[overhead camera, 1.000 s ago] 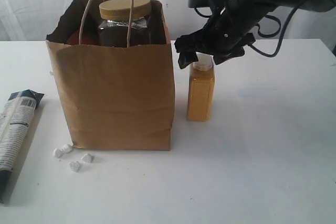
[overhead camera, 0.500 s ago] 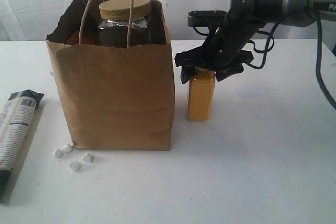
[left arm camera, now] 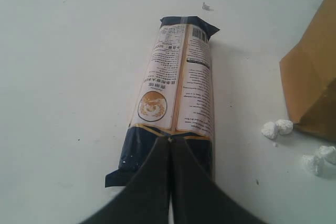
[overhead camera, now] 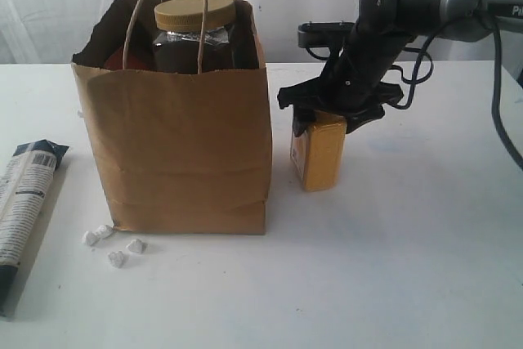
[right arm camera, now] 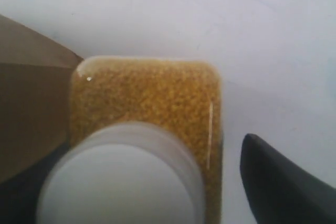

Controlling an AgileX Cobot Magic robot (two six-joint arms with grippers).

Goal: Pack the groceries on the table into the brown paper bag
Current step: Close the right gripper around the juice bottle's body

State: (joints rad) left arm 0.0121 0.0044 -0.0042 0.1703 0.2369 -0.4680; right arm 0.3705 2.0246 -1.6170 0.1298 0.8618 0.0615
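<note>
Orange bottle [overhead camera: 320,157] now tipped off upright.
My right gripper [overhead camera: 328,116] straddles its top, not yet clamped; I hold the lift.

jar [overhead camera: 194,30] in bag [overhead camera: 180,153] | bottle [overhead camera: 320,153] right of bag (close) | package [overhead camera: 24,202] left

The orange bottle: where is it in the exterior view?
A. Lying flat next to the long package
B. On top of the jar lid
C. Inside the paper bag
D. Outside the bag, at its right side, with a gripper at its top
D: the orange bottle is outside the paper bag, just to its right and slightly tilted, and the right gripper is around its top.
</note>
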